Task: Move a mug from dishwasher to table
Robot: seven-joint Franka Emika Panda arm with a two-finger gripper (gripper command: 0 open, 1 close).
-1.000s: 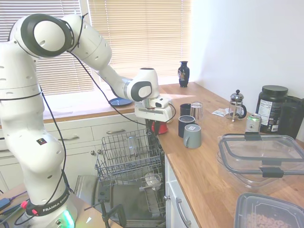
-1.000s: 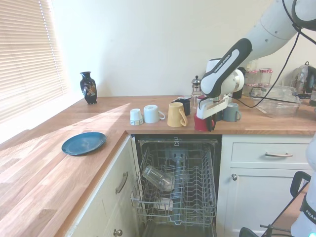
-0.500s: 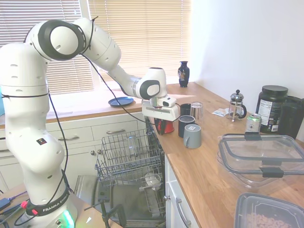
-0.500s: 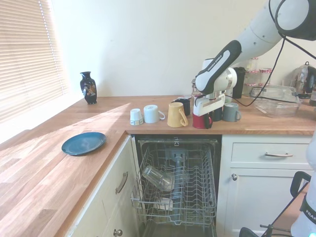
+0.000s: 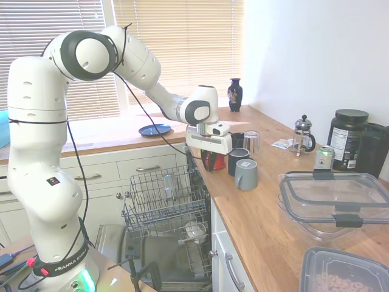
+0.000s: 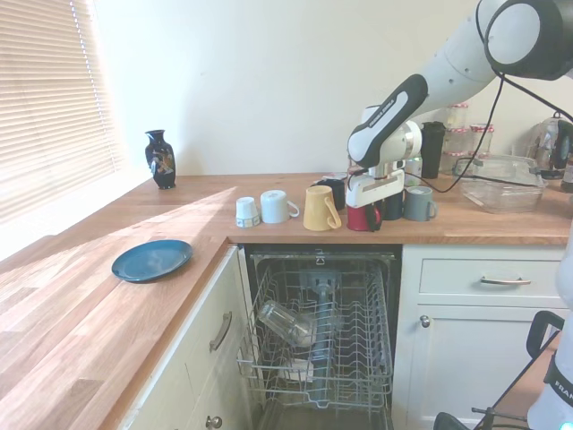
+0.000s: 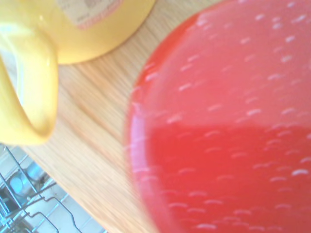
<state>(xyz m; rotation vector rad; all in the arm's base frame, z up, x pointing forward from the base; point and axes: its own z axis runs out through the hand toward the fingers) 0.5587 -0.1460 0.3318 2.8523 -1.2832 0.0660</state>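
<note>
The red mug (image 6: 361,219) sits low at the front edge of the table (image 6: 89,296), between a yellow mug (image 6: 320,208) and a dark mug; I cannot tell whether its base touches the wood. My gripper (image 6: 368,213) comes down on it from above and is shut low at its side. From the other side the red mug (image 5: 215,161) peeks out under the gripper (image 5: 208,157). Close up, the wrist view is filled by the red mug (image 7: 228,126) over the wooden table (image 7: 92,145). Below the table's edge, the dishwasher (image 6: 318,331) stands open with its wire rack pulled out.
Two white mugs (image 6: 260,210) stand left of the yellow mug (image 7: 48,48). A dark blue mug (image 5: 237,160), a grey mug (image 5: 246,174), a glass (image 5: 251,142) and a French press (image 5: 302,135) crowd the other side. Clear tubs (image 5: 334,204), a blue plate (image 6: 151,260) and a vase (image 6: 160,159) stand farther off.
The arm has moved the red mug a little further over the table, beside the yellow mug. The grip has stayed shut.
</note>
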